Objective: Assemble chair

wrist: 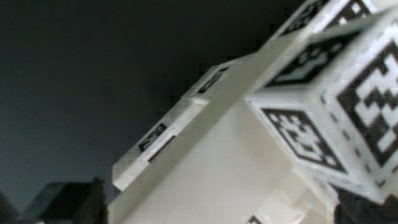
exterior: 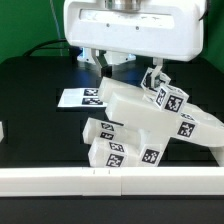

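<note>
While the arm is hanging low over the black table point(exterior: 30, 90), its gripper point(exterior: 125, 68) is sitting directly above the chair point(exterior: 140, 125), a cluster of white tagged blocks tilting against one another near the middle of the table. One dark finger point(exterior: 103, 66) is showing just above the upper edge of the big slanted slab point(exterior: 135, 105); the fingers are open and standing free, not closed on a part. A tagged leg block point(exterior: 172, 98) is jutting up toward the exterior view's right. The marker board point(exterior: 78, 98) is lying flat just beside the chair, toward the exterior view's left. A white border rail point(exterior: 110, 180) is running along the near edge. The wrist view is filling with a blurred tagged block point(wrist: 338, 110) and a pale panel edge point(wrist: 196, 150).
</note>
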`<state>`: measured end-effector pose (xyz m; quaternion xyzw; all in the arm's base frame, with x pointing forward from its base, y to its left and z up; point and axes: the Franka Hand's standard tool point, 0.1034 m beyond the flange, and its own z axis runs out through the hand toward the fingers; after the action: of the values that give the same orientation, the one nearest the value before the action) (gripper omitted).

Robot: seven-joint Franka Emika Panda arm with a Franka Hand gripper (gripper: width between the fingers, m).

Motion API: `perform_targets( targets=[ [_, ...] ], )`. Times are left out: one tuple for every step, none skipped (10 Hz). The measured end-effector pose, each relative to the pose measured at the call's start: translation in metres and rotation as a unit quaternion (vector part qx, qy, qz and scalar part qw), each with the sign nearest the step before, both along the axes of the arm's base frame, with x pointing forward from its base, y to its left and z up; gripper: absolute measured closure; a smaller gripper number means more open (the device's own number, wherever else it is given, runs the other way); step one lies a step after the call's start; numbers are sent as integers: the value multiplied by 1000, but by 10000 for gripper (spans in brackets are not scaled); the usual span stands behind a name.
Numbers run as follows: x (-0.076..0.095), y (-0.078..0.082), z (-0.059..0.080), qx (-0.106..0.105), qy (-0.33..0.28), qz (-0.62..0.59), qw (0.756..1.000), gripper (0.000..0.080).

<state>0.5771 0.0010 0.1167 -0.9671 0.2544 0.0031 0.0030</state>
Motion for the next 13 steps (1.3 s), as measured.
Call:
perform_targets(
  targets=[
    [-1, 0, 0, 1, 2, 22, 1000, 151],
    [-1, -1, 0, 1, 2, 26, 1000, 151],
    [0, -4, 3, 1, 0, 28, 1000, 151],
    [1, -9, 7, 2, -4, 34, 999, 151],
    [2, -15, 10, 1, -6, 40, 999, 151],
    [2, -24, 13, 1, -6, 44, 999, 151],
    [2, -31, 14, 0, -7, 51, 999, 151],
    [0, -36, 11, -3, -11, 53, 999, 151],
    [-3, -37, 6, -7, -17, 52, 998, 151],
    [-4, -36, 6, -6, -16, 52, 998, 151],
    [-4, -36, 6, -7, -15, 52, 998, 151],
    [-4, -39, 5, -7, -15, 62, 998, 151],
    [-5, -47, 4, -8, -13, 74, 997, 151]
  ],
)
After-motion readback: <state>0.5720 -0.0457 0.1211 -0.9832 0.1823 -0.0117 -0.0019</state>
